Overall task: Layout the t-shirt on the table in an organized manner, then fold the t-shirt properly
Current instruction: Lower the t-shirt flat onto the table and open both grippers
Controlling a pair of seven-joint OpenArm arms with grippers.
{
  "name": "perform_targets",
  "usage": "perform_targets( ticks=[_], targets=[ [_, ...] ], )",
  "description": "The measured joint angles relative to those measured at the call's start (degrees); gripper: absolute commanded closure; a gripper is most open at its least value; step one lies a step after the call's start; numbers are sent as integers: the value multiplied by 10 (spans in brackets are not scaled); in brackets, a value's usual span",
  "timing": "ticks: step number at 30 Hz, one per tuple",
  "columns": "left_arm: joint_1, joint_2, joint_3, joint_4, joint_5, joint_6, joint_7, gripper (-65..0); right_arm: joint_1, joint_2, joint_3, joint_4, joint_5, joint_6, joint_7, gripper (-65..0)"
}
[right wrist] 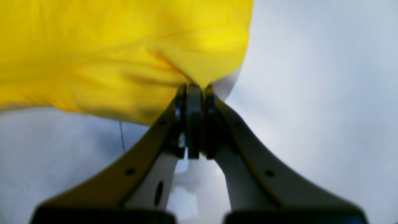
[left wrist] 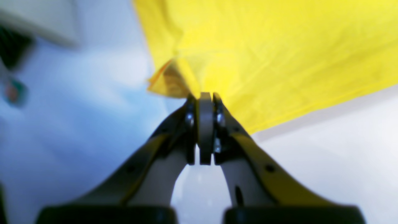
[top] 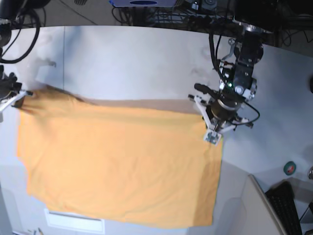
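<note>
The t-shirt [top: 117, 161] hangs stretched above the table [top: 137, 63], each upper corner pinched in clamped jaws: the left gripper [left wrist: 205, 96] and the right gripper [right wrist: 194, 87]. Only the base view shows the shirt's full spread, and a keyboard [top: 288, 205] nearby.

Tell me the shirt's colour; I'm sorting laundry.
Plain yellow-orange t-shirt; the base view shows it best.
</note>
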Motion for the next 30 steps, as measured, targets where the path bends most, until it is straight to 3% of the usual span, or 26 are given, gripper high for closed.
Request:
perform_targets(
  ticks=[8, 18, 28, 30],
  targets=[
    [45, -3, -26, -28, -5, 1, -8, 0, -74, 2, 0, 12, -2, 0, 3, 0],
    [96, -3, -41, -32, -5, 1, -11, 0, -105, 0, 0, -3, 5, 0, 5, 0],
    [113, -2, -42, -32, -5, 1, -9, 0, -108, -44, 1, -28, -1, 0, 5, 0],
    [121, -3, -42, -32, -7, 2, -10, -156, -109, -47, 0, -28, -1, 0, 4, 0]
  ],
)
